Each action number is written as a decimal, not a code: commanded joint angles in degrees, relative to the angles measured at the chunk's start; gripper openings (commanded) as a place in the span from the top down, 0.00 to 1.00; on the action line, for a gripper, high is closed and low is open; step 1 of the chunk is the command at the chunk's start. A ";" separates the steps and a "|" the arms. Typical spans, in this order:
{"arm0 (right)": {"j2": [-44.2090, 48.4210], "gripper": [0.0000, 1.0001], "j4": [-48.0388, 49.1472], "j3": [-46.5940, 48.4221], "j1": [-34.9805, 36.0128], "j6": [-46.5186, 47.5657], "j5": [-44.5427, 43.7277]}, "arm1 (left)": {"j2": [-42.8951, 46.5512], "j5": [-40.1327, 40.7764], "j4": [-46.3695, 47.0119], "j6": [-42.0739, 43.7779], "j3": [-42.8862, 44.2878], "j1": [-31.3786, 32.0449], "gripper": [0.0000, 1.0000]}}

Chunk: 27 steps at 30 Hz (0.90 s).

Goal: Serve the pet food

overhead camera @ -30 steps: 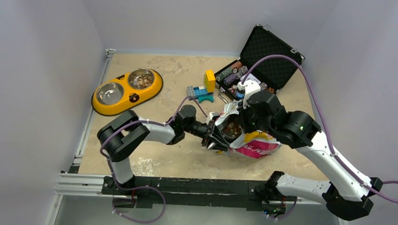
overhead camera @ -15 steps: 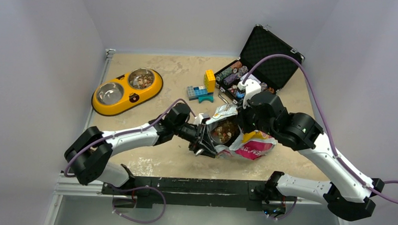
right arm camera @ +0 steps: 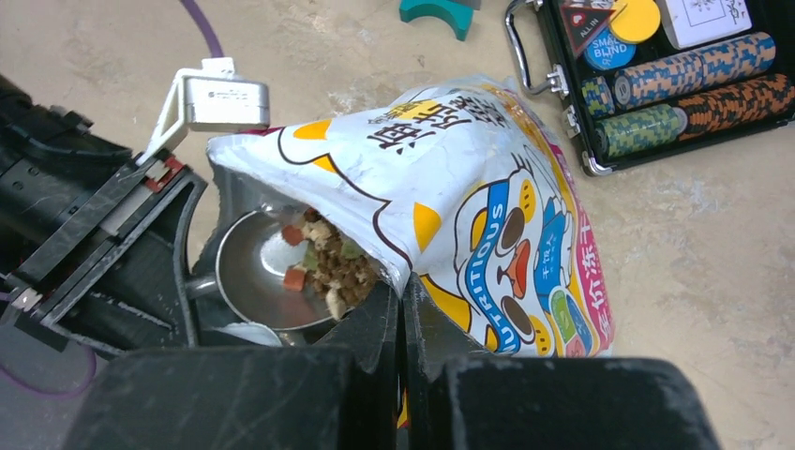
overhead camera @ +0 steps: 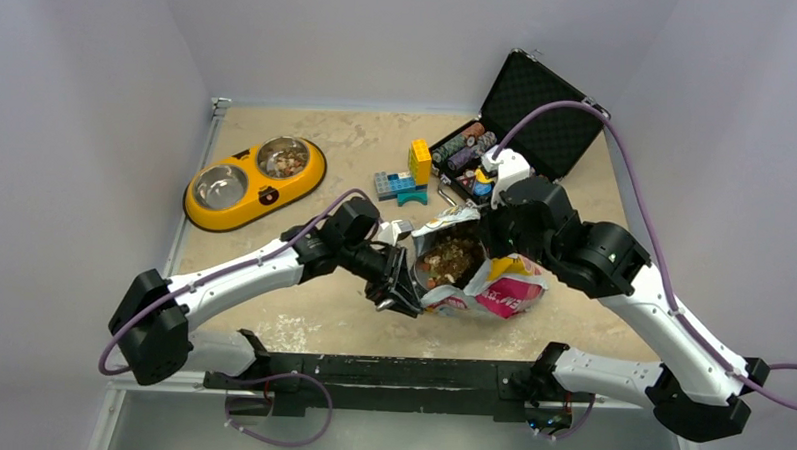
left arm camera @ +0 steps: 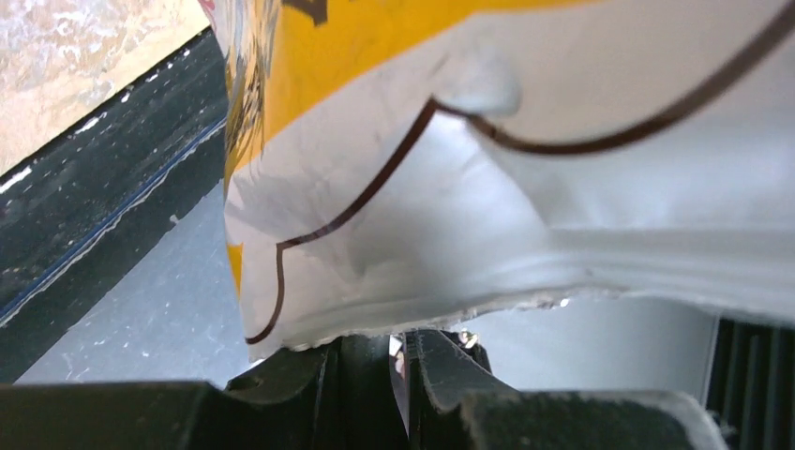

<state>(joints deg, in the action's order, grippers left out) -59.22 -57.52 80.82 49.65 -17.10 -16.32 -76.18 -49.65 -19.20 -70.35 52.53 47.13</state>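
The glossy white-yellow-magenta pet food bag (overhead camera: 502, 294) lies mid-table with its mouth open to the left and brown kibble (overhead camera: 451, 257) showing inside. My right gripper (overhead camera: 494, 238) is shut on the bag's upper mouth edge (right arm camera: 401, 281). My left gripper (overhead camera: 397, 288) is at the mouth, shut on the thin handle of a metal scoop (right arm camera: 253, 272). The scoop's bowl sits just inside the mouth with kibble (right arm camera: 337, 267) heaped on it. In the left wrist view the bag (left arm camera: 562, 187) fills the frame right above the shut jaws.
A yellow double pet dish (overhead camera: 207, 210) stands at the back left; its right bowl holds some kibble (overhead camera: 283, 159), its left bowl is bare. An open black case of poker chips (overhead camera: 539, 105) and toy bricks (overhead camera: 408, 175) sit behind the bag. A black rail (overhead camera: 369, 369) runs along the near edge.
My left arm has pulled back and its gripper has drawn back left and nearer from deep in the bag mouth. The bag has barely shifted.
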 commanded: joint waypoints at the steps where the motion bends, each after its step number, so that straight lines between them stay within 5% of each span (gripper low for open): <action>1: 0.07 1.00 4.90 4.84 -0.85 -0.98 -3.02 | 7.83 -1.59 7.45 6.47 -1.97 0.02 1.00; 17: -0.81 1.00 2.43 4.70 -5.38 -2.65 -1.86 | 11.53 -4.98 13.60 6.16 -4.56 -0.02 1.00; 20: -1.95 1.00 1.81 6.72 -6.02 -2.59 -1.28 | 12.82 -3.52 24.64 1.24 -10.02 -0.20 1.00; 27: -2.19 1.00 1.00 9.29 -6.03 -1.52 0.53 | 0.85 -5.20 40.72 -11.28 -10.69 -2.67 1.00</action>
<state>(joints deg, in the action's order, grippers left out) -63.18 -60.66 85.71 44.12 -19.25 -15.33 -73.12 -53.21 5.61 -72.27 43.40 46.50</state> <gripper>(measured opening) 0.007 0.249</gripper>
